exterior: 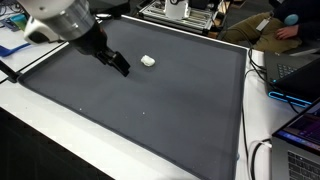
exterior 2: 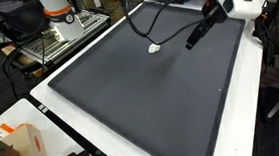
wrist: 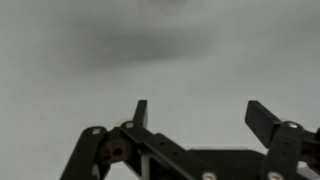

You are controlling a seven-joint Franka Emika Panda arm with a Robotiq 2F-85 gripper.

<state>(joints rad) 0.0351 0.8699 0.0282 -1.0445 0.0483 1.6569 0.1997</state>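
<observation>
Well, gripper [exterior: 120, 66]: hanging tilted over the mat [exterior: 150, 115], jaws standing wide apart, gripping nothing.
lump [exterior: 148, 61]: small and white, lying on the mat, near the gripper but not touching it.
direction: in an exterior view the lump [exterior 2: 154, 49] is sitting off to one side of the gripper [exterior 2: 190, 44], level with its tips.
long axis: the lump is looking roundish, with no clear axis showing.
wrist view: fingers [wrist: 262, 120] are framing bare grey mat, and the lump is not clearly showing.

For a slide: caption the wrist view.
Open tool above a blurred grey mat, fingers spread wide.
</observation>
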